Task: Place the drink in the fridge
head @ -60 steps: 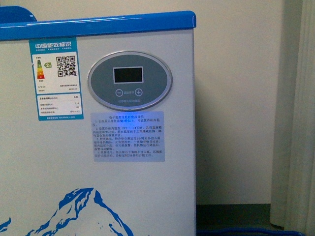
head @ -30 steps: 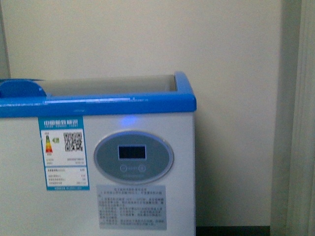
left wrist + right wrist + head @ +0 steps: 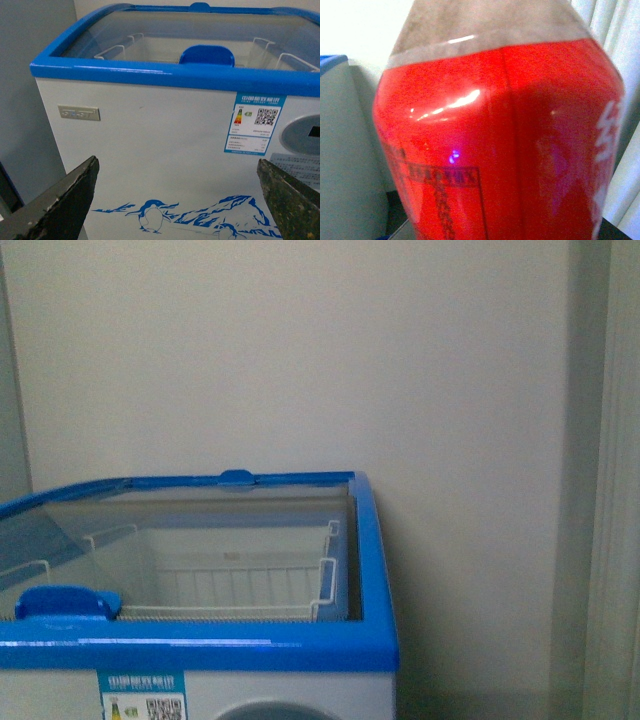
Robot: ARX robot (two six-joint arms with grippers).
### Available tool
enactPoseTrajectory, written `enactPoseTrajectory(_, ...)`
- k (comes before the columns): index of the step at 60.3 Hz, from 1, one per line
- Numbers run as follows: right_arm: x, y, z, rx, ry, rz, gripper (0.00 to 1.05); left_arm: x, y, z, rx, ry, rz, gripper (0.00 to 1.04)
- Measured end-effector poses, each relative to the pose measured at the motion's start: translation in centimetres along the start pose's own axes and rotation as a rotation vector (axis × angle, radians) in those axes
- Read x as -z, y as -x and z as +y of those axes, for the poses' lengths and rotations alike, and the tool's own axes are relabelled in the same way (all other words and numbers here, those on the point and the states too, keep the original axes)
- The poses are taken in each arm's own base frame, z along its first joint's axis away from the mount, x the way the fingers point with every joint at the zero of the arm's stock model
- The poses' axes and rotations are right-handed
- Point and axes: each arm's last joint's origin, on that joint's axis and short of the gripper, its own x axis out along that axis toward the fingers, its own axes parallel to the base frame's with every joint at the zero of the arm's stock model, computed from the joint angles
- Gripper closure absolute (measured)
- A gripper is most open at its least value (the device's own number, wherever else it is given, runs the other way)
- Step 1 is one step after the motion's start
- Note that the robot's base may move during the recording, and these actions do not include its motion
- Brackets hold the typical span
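The fridge [image 3: 300, 650] is a white chest cooler with a blue top rim; the front view looks down over its rim at the sliding glass lids and a white wire basket [image 3: 240, 585] inside. Neither arm shows in the front view. In the left wrist view the fridge [image 3: 150, 150] fills the picture, with its penguin-and-mountain picture low on the front. My left gripper [image 3: 177, 200] is open in front of that wall, its dark fingers [image 3: 60, 200] wide apart and empty. The drink [image 3: 500, 140] fills the right wrist view, red label close up, brown liquid above. My right gripper is shut on it; its fingers are hidden.
A plain pale wall [image 3: 300, 360] rises behind the fridge. A light curtain [image 3: 610, 490] hangs at the right, and it also shows behind the drink as a curtain [image 3: 615, 30]. A blue lid handle [image 3: 65, 602] sits on the near glass lid.
The front view has risen steadily: from the fridge's control panel and labels, up past the blue rim, to looking down into the open top with the wire basket.
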Motion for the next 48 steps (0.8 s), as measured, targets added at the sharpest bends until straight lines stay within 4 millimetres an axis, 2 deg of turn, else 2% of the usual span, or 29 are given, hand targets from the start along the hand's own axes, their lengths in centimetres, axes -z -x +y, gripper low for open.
enactPoseTrajectory(17, 0.0, 0.0, 0.0, 0.0, 0.0, -0.001, 0.68, 0.0, 0.0, 0.0, 0.004, 0.004, 0.007, 0.08)
enactPoseTrajectory(22, 0.0, 0.0, 0.0, 0.0, 0.0, -0.001, 0.68, 0.0, -0.2, 0.1, 0.024, 0.106, 0.159, 0.08)
enactPoseTrajectory(25, 0.0, 0.0, 0.0, 0.0, 0.0, -0.001, 0.68, -0.1, -0.7, 0.4, 0.014, 0.17, 0.24, 0.08)
enactPoseTrajectory(26, 0.0, 0.0, 0.0, -0.003, 0.0, -0.001, 0.68, -0.3, -1.5, 0.6, 0.004, 0.21, 0.279, 0.08)
enactPoseTrajectory(32, 0.0, 0.0, 0.0, -0.002, 0.0, -0.001, 0.68, -1.5, -3.6, 1.2, 0.028, 0.208, 0.265, 0.08)
enactPoseTrajectory(38, 0.0, 0.0, 0.0, -0.002, 0.0, -0.001, 0.68, -3.6, -7.4, 2.0, 0.101, 0.007, 0.157, 0.08)
enactPoseTrajectory(40, 0.0, 0.0, 0.0, -0.002, 0.0, -0.001, 0.68, -3.8, -8.0, 2.1, 0.114, -0.028, 0.137, 0.08)
enactPoseTrajectory(48, 0.0, 0.0, 0.0, -0.002, 0.0, -0.001, 0.68, -4.6, -12.7, 2.5, 0.303, -0.507, -0.008, 0.08)
